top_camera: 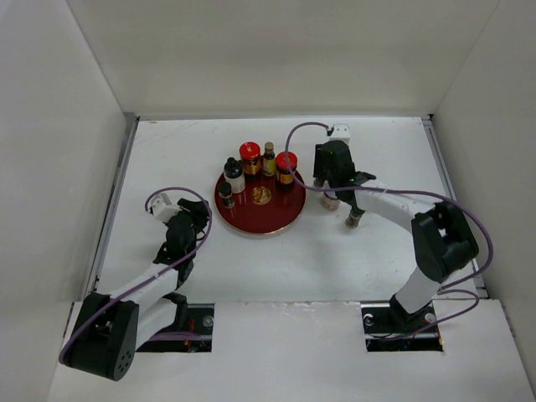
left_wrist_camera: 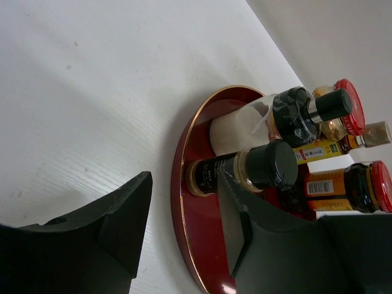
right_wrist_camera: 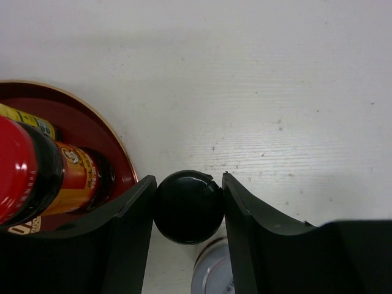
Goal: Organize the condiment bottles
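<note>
Right gripper [right_wrist_camera: 188, 184] comes in at a slant on a black-capped spice jar [right_wrist_camera: 187, 211], both fingers snug against the cap. The jar is upright, just off the right rim of the round red tray [right_wrist_camera: 67, 110], with a silver-lidded jar [right_wrist_camera: 211, 277] right beside it. The tray sits directly left of the jar, so I'd guess a lift and a short hop left, minding the red-capped jar [right_wrist_camera: 24, 165] at that edge. Left gripper [left_wrist_camera: 184, 205] is part open with nothing in it on the tray's other side, so the right arm is clearly nearer.
</note>
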You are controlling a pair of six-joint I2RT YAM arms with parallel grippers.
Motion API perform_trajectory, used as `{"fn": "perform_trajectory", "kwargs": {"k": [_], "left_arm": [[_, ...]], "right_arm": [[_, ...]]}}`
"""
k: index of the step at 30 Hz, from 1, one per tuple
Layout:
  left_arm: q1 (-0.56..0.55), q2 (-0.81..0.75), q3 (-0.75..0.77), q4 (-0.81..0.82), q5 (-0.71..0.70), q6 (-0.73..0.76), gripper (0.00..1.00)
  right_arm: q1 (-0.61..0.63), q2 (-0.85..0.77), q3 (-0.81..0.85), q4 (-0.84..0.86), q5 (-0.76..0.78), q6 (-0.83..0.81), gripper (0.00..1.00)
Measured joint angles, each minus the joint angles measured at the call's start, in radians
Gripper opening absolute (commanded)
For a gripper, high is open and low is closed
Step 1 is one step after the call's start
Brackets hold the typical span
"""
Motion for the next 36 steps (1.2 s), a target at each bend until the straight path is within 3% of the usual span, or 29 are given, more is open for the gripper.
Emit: {"fn": "perform_trajectory", "kwargs": {"k": [6, 12, 23, 29, 36], "left_arm": [[0.000, 0.003, 0.000, 0.001, 0.003, 0.000, 0.45], [0.005, 0.003, 0.000, 0.001, 0.003, -0.003, 0.45], [0.032, -0.010, 0.000, 0.008, 0.010, -0.019, 0.47], [0.040, -0.011, 0.000, 0.015, 0.021, -0.032, 0.48], [0.040, 0.003, 0.000, 0.025, 0.030, -0.042, 0.48]], "right_arm": [[0.014, -0.215, -0.016, -0.002, 0.042, -0.007, 0.42], [0.144, -0.325, 0.045, 0.011, 0.060, -0.034, 0.42], [0.393, 0.019, 0.259, 0.021, -0.032, -0.043, 0.42], [0.420, 0.193, 0.303, 0.017, -0.055, -0.043, 0.42], [0.416, 0.264, 0.305, 0.024, -0.057, -0.018, 0.42]]}}
